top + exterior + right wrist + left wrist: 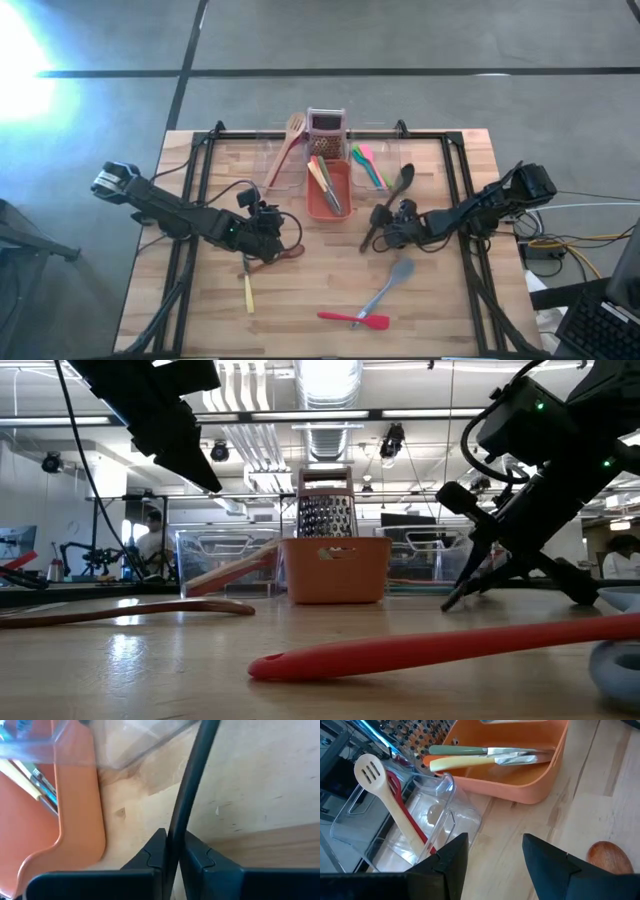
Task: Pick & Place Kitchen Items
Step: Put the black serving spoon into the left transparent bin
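A black long-handled utensil (398,190) lies slanting on the table just right of the orange tub (328,192), and my right gripper (172,842) is shut on its handle. My left gripper (492,852) hangs open above the table's left half, near the tub's near left corner, holding nothing. A wooden spoon (272,258) lies flat just below it. On the near part of the table lie a yellow-handled knife (248,292), a grey spatula (392,283) and a red spatula (355,320). My right gripper pinches the black utensil's handle (174,832) between its two fingers, on the handle's half away from the head. The fingers (156,851) come slanting down from the table's right side. The handle's free end (447,606) looks down on the table.
The orange tub holds yellow- and green-handled knives (485,757). A clear tub (420,820) to its left holds a wooden slotted spoon and a red utensil. Another clear tub (372,165) on the right holds green, pink and blue utensils. A grater (327,125) stands behind.
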Tool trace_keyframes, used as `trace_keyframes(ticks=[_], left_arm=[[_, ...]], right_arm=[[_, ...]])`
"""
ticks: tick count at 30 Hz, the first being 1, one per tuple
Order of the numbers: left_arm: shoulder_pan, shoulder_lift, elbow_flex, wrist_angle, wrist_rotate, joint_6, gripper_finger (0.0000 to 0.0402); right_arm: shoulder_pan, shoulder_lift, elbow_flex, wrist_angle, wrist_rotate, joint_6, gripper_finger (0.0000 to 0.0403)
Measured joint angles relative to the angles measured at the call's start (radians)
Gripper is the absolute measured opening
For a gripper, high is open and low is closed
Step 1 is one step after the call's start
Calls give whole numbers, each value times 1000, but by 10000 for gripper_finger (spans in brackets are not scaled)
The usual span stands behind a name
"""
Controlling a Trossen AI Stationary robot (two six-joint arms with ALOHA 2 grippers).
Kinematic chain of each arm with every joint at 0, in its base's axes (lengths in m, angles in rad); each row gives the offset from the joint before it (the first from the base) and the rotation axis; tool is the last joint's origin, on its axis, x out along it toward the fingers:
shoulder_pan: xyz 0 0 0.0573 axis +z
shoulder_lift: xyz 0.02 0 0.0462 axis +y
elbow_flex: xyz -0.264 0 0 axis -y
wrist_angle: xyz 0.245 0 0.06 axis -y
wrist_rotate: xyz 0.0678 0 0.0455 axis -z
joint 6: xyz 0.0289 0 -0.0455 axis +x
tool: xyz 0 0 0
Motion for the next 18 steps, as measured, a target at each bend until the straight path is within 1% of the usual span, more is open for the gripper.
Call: trace_keyframes(ticks=[4,9,14,18], left_arm=[[0,0,0,0,0,-3,190],[0,0,0,0,22,-3,190],[0,0,0,0,24,-3,190],[0,0,0,1,36,-3,190]], right_arm=[[25,-2,-1,-10,59,24,18],[54,-30,-1,-75,109,78,14],[61,-80,-8,-190,143,73,13],[60,-146,-12,-305,182,58,12]])
